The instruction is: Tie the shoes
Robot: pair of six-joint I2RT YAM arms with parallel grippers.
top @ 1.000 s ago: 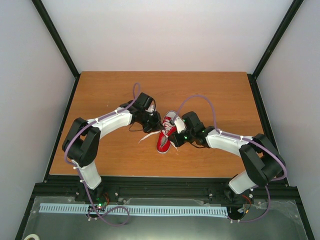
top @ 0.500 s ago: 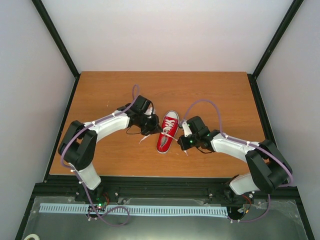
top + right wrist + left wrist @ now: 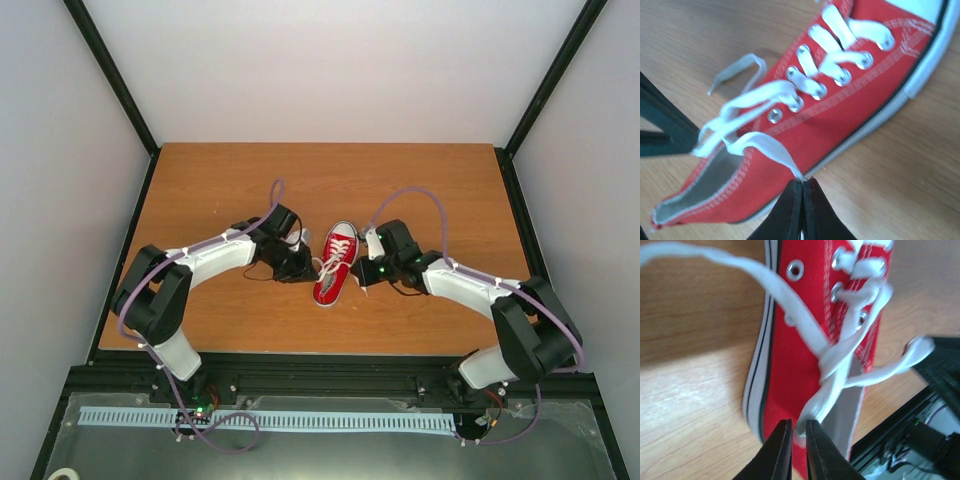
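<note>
The red sneaker [image 3: 335, 263] lies mid-table, white toe cap pointing away from the arms. Its white laces [image 3: 832, 360] cross once over the tongue. My left gripper [image 3: 303, 266] is at the shoe's left side, just opening around one lace strand [image 3: 812, 407] near the shoe's opening. My right gripper [image 3: 363, 274] is at the shoe's right side, shut just short of the tip of the other strand [image 3: 771, 148], which runs slack from the crossed laces. In the right wrist view the shoe [image 3: 840, 120] lies on a slant and the left gripper's black body [image 3: 660, 131] shows beyond it.
The wooden table [image 3: 210, 190] has a black frame along its edges and white walls around it. A loose lace end [image 3: 739, 68] lies on the wood past the shoe. The right arm's black body [image 3: 920, 435] sits close by the shoe's right side.
The left gripper has slid nearer along the shoe's left side. The right gripper pulled off the shoe to the right, then came back close, with the lace drawn out.
</note>
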